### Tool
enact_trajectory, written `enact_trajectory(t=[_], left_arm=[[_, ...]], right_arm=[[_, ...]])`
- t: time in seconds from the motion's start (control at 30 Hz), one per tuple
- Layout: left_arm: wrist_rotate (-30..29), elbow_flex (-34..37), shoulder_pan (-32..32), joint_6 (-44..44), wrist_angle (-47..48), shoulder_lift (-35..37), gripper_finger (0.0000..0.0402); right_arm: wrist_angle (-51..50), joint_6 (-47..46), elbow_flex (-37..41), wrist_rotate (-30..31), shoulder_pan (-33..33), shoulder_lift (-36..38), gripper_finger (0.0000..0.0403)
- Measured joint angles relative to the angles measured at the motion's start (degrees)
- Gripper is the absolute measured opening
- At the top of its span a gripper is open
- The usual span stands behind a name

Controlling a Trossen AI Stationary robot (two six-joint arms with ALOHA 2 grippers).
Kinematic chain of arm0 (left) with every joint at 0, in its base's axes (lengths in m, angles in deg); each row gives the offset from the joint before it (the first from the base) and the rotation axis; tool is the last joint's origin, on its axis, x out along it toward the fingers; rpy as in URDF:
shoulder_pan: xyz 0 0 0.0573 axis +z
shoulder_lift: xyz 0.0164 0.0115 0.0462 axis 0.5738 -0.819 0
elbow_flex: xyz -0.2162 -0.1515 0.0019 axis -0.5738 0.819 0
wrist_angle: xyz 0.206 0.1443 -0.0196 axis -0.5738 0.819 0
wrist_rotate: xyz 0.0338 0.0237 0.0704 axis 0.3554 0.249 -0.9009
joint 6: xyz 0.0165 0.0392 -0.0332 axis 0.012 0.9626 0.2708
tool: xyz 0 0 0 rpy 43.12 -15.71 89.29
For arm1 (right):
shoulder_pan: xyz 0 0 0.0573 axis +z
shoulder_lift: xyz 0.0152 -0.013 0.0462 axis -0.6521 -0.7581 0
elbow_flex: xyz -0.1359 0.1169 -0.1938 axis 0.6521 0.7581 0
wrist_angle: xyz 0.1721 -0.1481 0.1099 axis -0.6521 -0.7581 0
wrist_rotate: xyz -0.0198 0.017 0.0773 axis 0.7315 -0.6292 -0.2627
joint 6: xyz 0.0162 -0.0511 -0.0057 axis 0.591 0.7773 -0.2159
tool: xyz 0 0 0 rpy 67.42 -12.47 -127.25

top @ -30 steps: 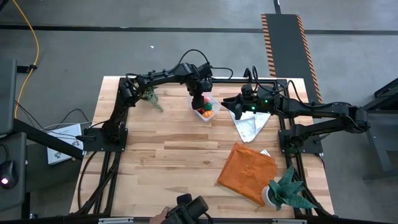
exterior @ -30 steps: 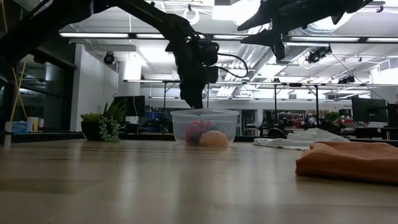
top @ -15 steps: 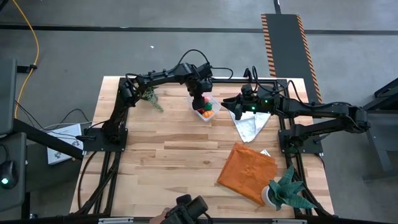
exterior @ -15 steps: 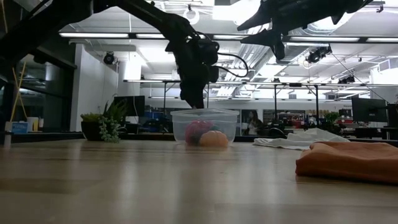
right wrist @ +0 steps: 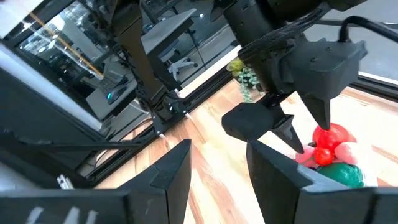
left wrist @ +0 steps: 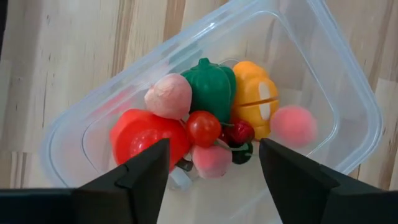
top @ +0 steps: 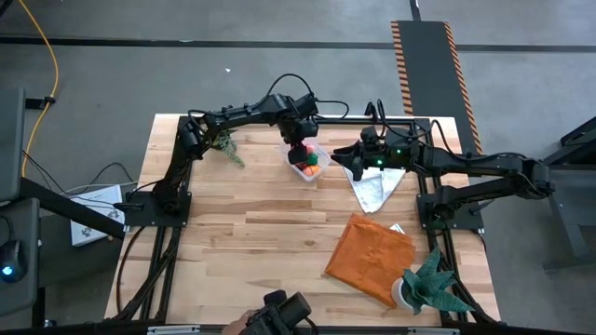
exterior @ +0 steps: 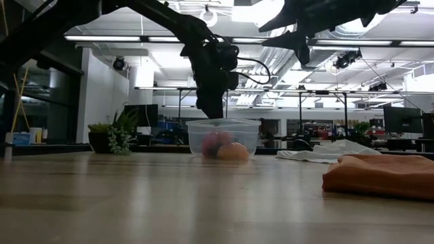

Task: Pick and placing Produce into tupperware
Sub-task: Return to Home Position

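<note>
The clear tupperware (top: 308, 164) stands on the wooden table near its far edge. It holds several pieces of produce: a green pepper (left wrist: 211, 93), an orange piece (left wrist: 255, 99), red pieces (left wrist: 146, 137) and pink ones (left wrist: 169, 96). My left gripper (left wrist: 214, 149) hangs just above the tupperware's rim (exterior: 224, 122), pointing down. It is open and nothing is between its fingers. My right gripper (top: 354, 160) waits to the right of the tupperware, high above the table (exterior: 298, 42), nearly level and open (right wrist: 217, 180).
A white cloth (top: 372, 186) lies right of the tupperware, below my right arm. An orange cloth (top: 370, 256) and a potted plant (top: 430, 284) are at the near right. A small green plant (top: 226, 147) stands at the far left. A person's hand with a dark device (top: 279, 316) shows at the near edge.
My left gripper has opened its fingers while staying in place above the tupperware. The pink pieces seen through the tupperware's wall lie slightly differently than before.
</note>
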Motion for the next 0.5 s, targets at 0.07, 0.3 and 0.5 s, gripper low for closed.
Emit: enact_trajectory(t=[0.07, 0.3, 0.5], left_arm=[[0.0, 0.0, 0.0, -0.01, -0.12, 0.0, 0.0226], [0.0, -3.63, 0.0, -1.46, 4.96, 0.08, 0.0158], [2.68, -12.65, 0.5, -1.62, 13.93, 0.13, 0.0076]], right_arm=[[-0.04, 0.62, -0.01, -1.29, 0.01, 0.16, 0.0144], [-0.38, 3.5, 0.01, -2.67, -0.02, 4.31, 0.0144], [-4.82, 5.0, 0.0, -2.71, -0.52, 9.78, 0.0121]])
